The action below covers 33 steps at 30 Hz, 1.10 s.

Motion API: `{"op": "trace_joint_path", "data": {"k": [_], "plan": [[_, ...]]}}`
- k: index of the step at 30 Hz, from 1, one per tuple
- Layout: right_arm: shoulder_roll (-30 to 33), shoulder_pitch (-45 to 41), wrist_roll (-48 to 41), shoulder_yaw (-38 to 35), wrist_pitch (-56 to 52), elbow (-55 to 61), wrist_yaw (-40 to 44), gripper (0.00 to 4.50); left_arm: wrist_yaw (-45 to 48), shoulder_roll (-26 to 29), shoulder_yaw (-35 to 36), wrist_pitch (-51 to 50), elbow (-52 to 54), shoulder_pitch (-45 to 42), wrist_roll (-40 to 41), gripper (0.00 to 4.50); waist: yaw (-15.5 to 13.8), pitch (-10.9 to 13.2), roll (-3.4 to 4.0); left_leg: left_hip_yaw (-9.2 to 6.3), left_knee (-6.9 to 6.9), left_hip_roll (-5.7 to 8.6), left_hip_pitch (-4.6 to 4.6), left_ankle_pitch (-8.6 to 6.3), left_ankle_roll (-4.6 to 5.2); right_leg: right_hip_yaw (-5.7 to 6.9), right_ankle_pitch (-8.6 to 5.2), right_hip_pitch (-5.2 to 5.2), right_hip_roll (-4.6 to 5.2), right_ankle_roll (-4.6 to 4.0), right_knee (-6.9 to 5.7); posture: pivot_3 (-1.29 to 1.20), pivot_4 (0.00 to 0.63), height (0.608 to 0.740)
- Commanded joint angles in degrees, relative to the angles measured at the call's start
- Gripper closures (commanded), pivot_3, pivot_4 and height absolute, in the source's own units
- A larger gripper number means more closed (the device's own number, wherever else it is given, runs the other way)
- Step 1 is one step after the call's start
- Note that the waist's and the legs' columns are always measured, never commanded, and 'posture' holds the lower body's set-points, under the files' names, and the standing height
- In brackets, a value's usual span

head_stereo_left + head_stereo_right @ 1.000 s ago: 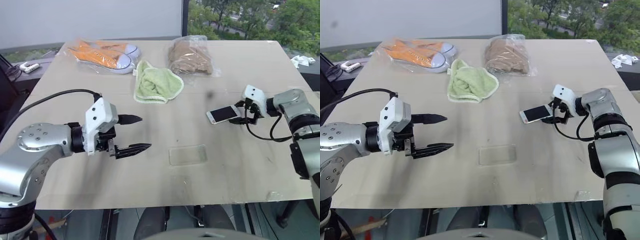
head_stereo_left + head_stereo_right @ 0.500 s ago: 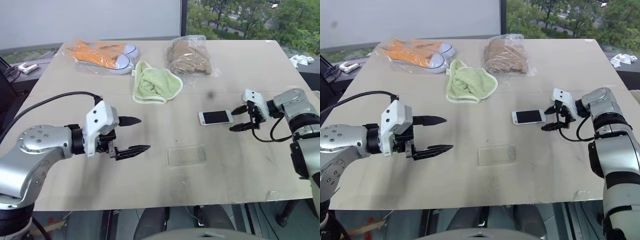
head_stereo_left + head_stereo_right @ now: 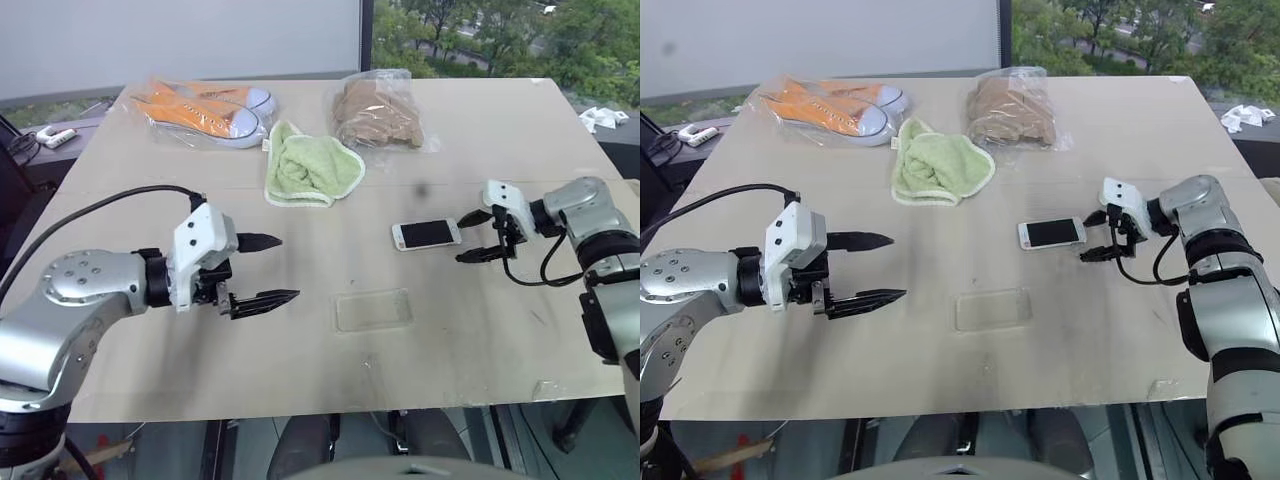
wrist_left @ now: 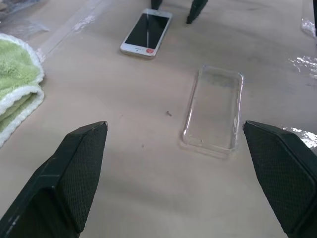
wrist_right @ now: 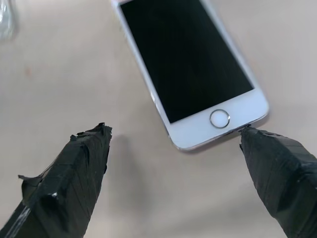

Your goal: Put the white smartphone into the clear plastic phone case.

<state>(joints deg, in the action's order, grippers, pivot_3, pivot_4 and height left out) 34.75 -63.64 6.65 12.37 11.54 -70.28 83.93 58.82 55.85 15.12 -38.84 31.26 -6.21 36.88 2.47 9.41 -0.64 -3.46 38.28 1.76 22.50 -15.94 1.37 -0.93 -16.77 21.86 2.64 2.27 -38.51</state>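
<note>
Both hands spread, empty | white smartphone (image 3: 427, 234) flat just beside right hand (image 3: 473, 236); left hand (image 3: 272, 269) well apart

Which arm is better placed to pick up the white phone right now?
Right. The right gripper hangs open right beside the white smartphone, one fingertip at its home-button end. The left gripper is open but farther away, across the table.
</note>
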Motion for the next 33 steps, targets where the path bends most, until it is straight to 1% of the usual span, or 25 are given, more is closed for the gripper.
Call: {"op": "trace_joint_path", "data": {"k": [1, 8, 14, 16, 18, 19, 21, 25, 27, 28, 30, 32, 33], "plan": [[-1.1, -1.8, -1.0, -2.2, 1.8, 0.9, -1.2, 0.00, -1.2, -0.4, 2.1, 0.6, 0.1, -0.6, 1.0, 0.03, -0.1, 0.0, 0.00, -0.01, 0.00, 0.00, 0.01, 0.00, 0.00, 0.01, 0.00, 0.00, 0.00, 0.00, 0.01, 0.00, 0.150, 0.740], [-2.4, -2.6, 0.5, -2.0, 3.3, -0.1, -3.7, 0.00, -1.1, 0.2, 2.4, 0.9, 0.4, 0.9, 1.1, 0.03, -0.4, 0.0, 0.01, -0.03, 0.01, 0.04, 0.11, 0.00, 0.00, 0.05, 0.00, 0.03, 0.04, 0.01, 0.06, 0.00, 0.150, 0.740], [-4.5, -2.1, 4.2, 1.0, 2.4, -1.5, -3.2, 0.00, -1.3, 0.1, 1.9, 1.5, 0.1, 0.8, 0.7, 0.03, -0.1, 0.0, 0.02, -0.02, 0.00, 0.04, 0.11, 0.00, 0.00, 0.03, 0.00, 0.08, 0.03, 0.00, 0.02, 0.00, 0.150, 0.740], [-4.6, -1.6, 6.5, 2.2, 3.7, -2.2, -6.8, 0.00, -1.5, 0.0, 2.0, 1.4, 0.3, 1.0, 0.7, 0.03, -0.1, 0.0, 0.00, 0.01, 0.01, 0.04, 0.11, 0.00, 0.00, 0.00, 0.00, 0.11, 0.02, 0.00, -0.01, 0.00, 0.150, 0.740], [-5.0, -1.6, 8.6, 3.0, 4.5, -3.0, -12.8, 0.00, -1.6, 0.0, 2.3, 1.4, 0.6, 1.4, 0.8, 0.03, -0.1, 0.0, -0.02, -0.01, 0.01, 0.04, 0.11, 0.00, 0.00, 0.02, 0.00, 0.11, 0.02, 0.00, -0.01, 0.00, 0.150, 0.740], [-5.2, -1.6, 8.9, 3.0, 4.1, -3.4, -13.6, 0.00, -1.7, 0.1, 2.5, 1.4, 0.7, 1.6, 0.8, 0.03, -0.1, 0.0, -0.05, 0.00, 0.01, 0.04, 0.10, 0.00, 0.00, 0.01, 0.00, 0.10, 0.03, 0.00, 0.00, 0.00, 0.150, 0.740], [-5.6, -1.6, 8.8, 2.6, 2.7, -3.9, -13.9, 0.00, -1.8, 0.1, 2.9, 1.3, 0.9, 2.0, 1.0, 0.03, 0.1, -0.1, -0.17, 0.01, 0.02, 0.03, -0.09, 0.00, 0.00, 0.00, 0.00, -0.10, 0.01, 0.00, 0.00, 0.00, 0.150, 0.740], [-5.7, -1.6, 10.2, 3.8, 0.7, -4.5, -13.9, 0.00, -2.1, 0.1, 3.0, 1.3, 1.2, 2.5, 1.0, 0.03, 0.0, -0.1, -0.17, 0.06, 0.00, 0.03, -0.64, 0.00, 0.01, -0.05, 0.05, -0.52, 0.02, -0.07, -0.09, 0.00, 0.150, 0.740], [-5.7, -1.8, 10.8, 4.5, -2.9, -5.0, -10.9, 0.50, -2.2, -0.1, 2.7, 1.4, 1.1, 2.3, 0.9, 0.00, -0.1, -0.1, -0.21, 0.04, 0.00, 0.03, -0.79, -0.01, 0.02, -0.05, 0.05, -0.61, 0.02, -0.08, -0.18, 0.00, 0.150, 0.740], [-5.5, -1.8, 11.1, 5.0, -4.1, -5.1, -9.2, 0.50, -2.3, -0.1, 2.6, 1.5, 1.2, 2.2, 0.9, 0.00, -0.1, -0.1, -0.21, 0.04, 0.00, 0.03, -0.80, -0.01, 0.02, -0.05, 0.06, -0.61, 0.02, -0.09, -0.22, 0.00, 0.150, 0.740], [-5.1, -1.8, 12.0, 6.0, -4.9, -5.0, -7.5, 1.17, -2.4, -0.1, 2.5, 1.6, 1.2, 2.2, 0.8, 0.00, -0.3, -0.1, -0.22, 0.02, 0.01, 0.03, -0.79, -0.01, 0.01, -0.04, 0.06, -0.60, 0.03, -0.10, -0.24, 0.00, 0.150, 0.740], [-4.8, -1.8, 12.7, 6.6, -6.0, -5.0, -5.3, 1.62, -2.5, -0.1, 2.5, 1.7, 1.1, 2.3, 0.7, 0.00, -0.5, -0.1, -0.22, 0.00, 0.00, 0.03, -0.78, -0.01, 0.01, -0.01, 0.06, -0.60, 0.03, -0.10, -0.22, 0.00, 0.150, 0.740], [-4.7, -1.8, 12.7, 6.8, -6.6, -4.9, -4.1, 1.72, -2.6, -0.1, 2.5, 1.7, 1.1, 2.3, 0.7, 0.00, -0.6, -0.1, -0.22, 0.00, 0.00, 0.04, -0.75, -0.01, 0.00, 0.00, 0.06, -0.58, 0.04, -0.10, -0.20, 0.00, 0.150, 0.740]]}}
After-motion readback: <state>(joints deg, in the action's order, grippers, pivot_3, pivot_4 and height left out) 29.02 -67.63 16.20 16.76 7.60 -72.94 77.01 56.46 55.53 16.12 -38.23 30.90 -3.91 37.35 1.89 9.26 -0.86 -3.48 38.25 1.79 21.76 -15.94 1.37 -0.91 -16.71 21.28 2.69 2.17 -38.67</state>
